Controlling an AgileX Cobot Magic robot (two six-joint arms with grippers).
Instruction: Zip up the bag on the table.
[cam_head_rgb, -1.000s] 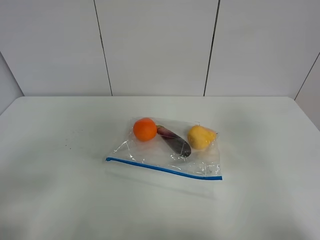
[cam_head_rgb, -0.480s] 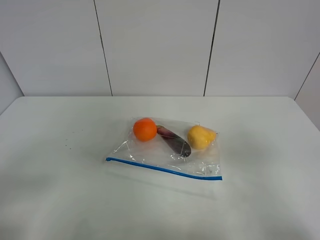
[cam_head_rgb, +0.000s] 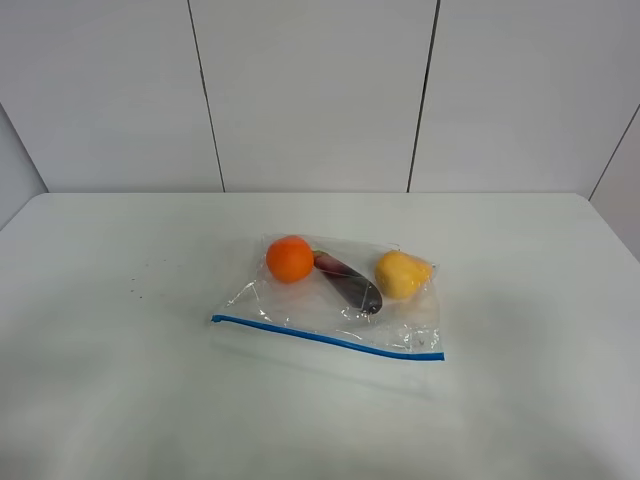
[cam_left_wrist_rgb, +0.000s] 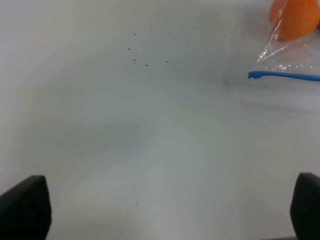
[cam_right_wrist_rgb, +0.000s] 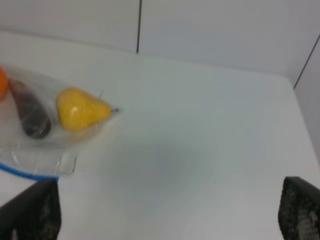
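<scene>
The clear plastic bag (cam_head_rgb: 340, 295) lies flat at the middle of the white table (cam_head_rgb: 120, 380). Its blue zipper strip (cam_head_rgb: 325, 338) runs along the near edge. Inside are an orange (cam_head_rgb: 290, 258), a purple eggplant (cam_head_rgb: 348, 282) and a yellow pear (cam_head_rgb: 402, 273). Neither arm shows in the exterior high view. In the left wrist view my left gripper (cam_left_wrist_rgb: 165, 212) is open and empty over bare table, apart from the strip's left end (cam_left_wrist_rgb: 255, 75) and the orange (cam_left_wrist_rgb: 295, 19). In the right wrist view my right gripper (cam_right_wrist_rgb: 165, 212) is open and empty, apart from the pear (cam_right_wrist_rgb: 80, 108), the eggplant, the orange's edge and the strip's right end (cam_right_wrist_rgb: 25, 172).
A panelled white wall (cam_head_rgb: 320, 90) stands behind the table's far edge. A few small dark specks (cam_left_wrist_rgb: 145, 50) mark the tabletop left of the bag. Bare table surrounds the bag on all sides.
</scene>
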